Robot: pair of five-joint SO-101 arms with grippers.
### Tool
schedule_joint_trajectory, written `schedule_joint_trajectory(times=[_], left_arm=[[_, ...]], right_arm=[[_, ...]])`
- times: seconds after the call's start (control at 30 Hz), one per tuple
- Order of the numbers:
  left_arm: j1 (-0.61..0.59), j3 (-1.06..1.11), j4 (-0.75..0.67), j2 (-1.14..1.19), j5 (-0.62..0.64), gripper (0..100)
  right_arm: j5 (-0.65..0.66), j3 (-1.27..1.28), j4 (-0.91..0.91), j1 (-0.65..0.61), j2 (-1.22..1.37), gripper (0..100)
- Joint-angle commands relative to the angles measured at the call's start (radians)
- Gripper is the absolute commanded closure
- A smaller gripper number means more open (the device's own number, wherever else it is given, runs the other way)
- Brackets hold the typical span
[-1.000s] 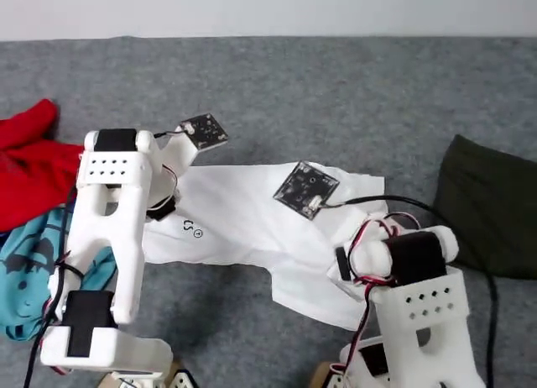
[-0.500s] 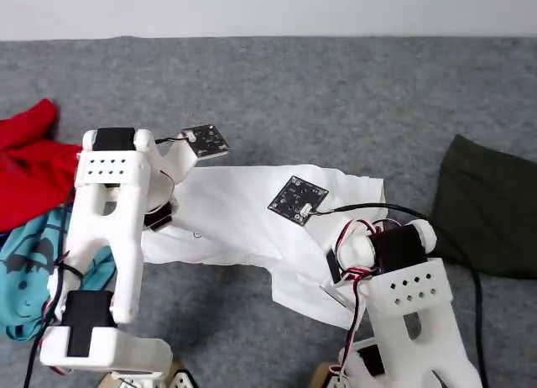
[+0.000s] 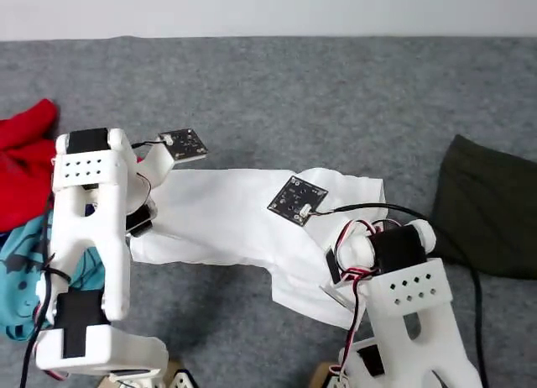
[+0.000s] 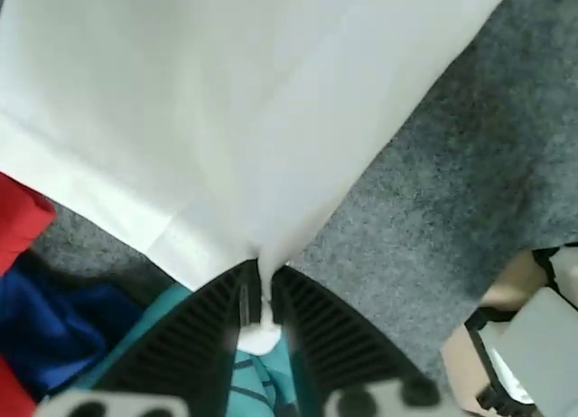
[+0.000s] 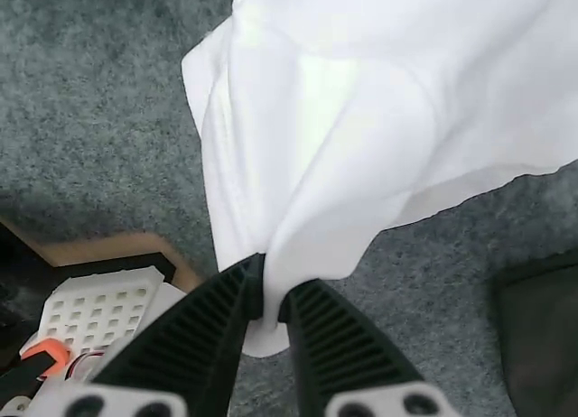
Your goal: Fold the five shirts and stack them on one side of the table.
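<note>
White shirt (image 3: 243, 224), clamped at opposite ends by left gripper (image 4: 260, 289) and right gripper (image 5: 271, 301): spreading step; taut flattening judged next.

Table (image 3: 336, 94) is covered in grey, felt-like fabric and is evenly lit. A plain white wall (image 3: 268, 10) runs along its far edge. A tan board (image 5: 108, 252) borders the fabric in the right wrist view.

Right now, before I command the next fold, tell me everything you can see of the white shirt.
The white shirt is plain, thin cloth, spread crumpled across the middle of the grey table. Both arms pinch it: the left end effector is shut on a hem edge near the teal shirt, the right end effector on a bunched fold at its other end. It is already folded in half lengthwise.
</note>
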Motion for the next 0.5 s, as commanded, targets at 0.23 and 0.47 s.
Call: schedule_joint_trajectory(times=[0.23, 0.47], left_arm=[[-0.014, -0.084, 0.020, -0.054, 0.120, 88], [-0.054, -0.189, 0.021, -0.054, 0.183, 86]], right_arm=[[-0.014, -0.006, 0.041, 0.004, -0.001, 90.1], [-0.014, -0.075, 0.041, 0.005, -0.001, 82.5]])
